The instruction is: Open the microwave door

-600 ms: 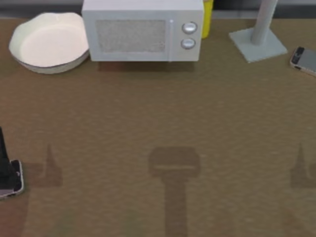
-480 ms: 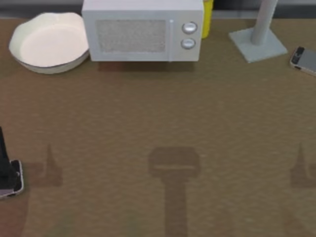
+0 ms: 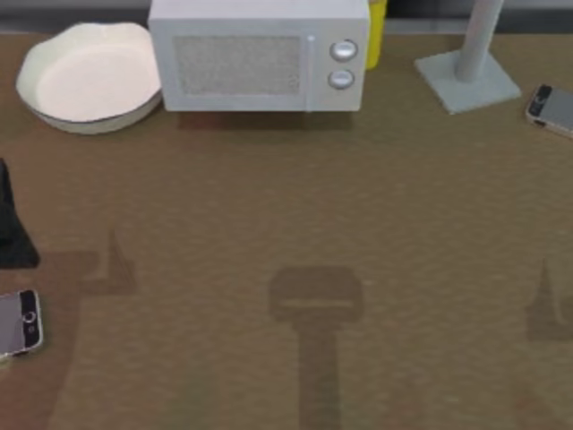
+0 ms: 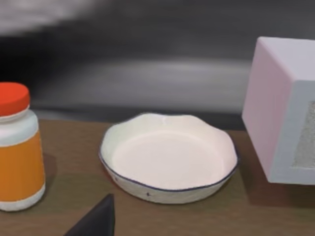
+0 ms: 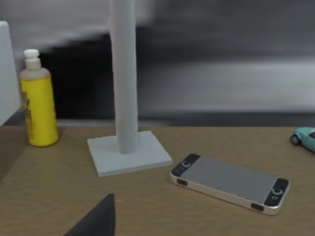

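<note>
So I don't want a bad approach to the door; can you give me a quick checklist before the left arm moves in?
1. Door shut on the microwave: ok, flush, not yet opened.
2. Left end effector in view: ok, at the table's left edge, far from the door.
3. Its fingers open: cannot tell.
4. Path along the front: ok, bare table.
5. Bowl near the door's left edge: not ok, it sits right against the microwave.
6. Right arm: cannot tell, unseen from above.
</note>
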Tool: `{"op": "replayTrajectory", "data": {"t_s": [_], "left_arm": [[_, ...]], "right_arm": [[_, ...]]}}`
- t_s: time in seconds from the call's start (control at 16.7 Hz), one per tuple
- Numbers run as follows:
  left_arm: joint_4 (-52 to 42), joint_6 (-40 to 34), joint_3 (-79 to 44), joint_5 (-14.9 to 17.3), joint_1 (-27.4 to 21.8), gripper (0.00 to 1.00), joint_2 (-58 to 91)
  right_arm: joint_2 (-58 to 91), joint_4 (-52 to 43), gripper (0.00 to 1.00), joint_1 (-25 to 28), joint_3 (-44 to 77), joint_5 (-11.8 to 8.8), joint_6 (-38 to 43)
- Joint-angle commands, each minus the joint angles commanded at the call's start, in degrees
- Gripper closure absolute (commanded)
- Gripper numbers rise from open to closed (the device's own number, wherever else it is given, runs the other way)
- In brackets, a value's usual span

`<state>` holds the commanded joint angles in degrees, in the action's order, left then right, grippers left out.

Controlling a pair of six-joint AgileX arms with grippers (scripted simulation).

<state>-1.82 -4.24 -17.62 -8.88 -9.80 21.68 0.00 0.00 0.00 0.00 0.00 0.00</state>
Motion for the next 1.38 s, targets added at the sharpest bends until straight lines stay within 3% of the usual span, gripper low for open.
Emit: {"op": "replayTrajectory", "data": {"t_s": [0.54, 0.84, 1.08, 1.38], "left_arm": [[0.3, -11.1, -39.7, -17.7, -19.8, 0.00, 53.7], [-0.5, -15.8, -57.1, -25.8, -29.0, 0.00, 78.6], [-1.7, -17.7, -64.7, -29.8, -33.4, 0.00, 89.3], [-2.0, -18.0, -66.2, -30.6, -34.3, 0.00, 91.4]], "right_arm": [[0.0, 0.0, 0.00, 0.0, 0.0, 0.0, 0.0], [0.0, 0.0, 0.00, 0.0, 0.0, 0.0, 0.0], [0.0, 0.0, 0.00, 0.0, 0.0, 0.0, 0.0], [0.0, 0.0, 0.00, 0.0, 0.0, 0.0, 0.0]]}}
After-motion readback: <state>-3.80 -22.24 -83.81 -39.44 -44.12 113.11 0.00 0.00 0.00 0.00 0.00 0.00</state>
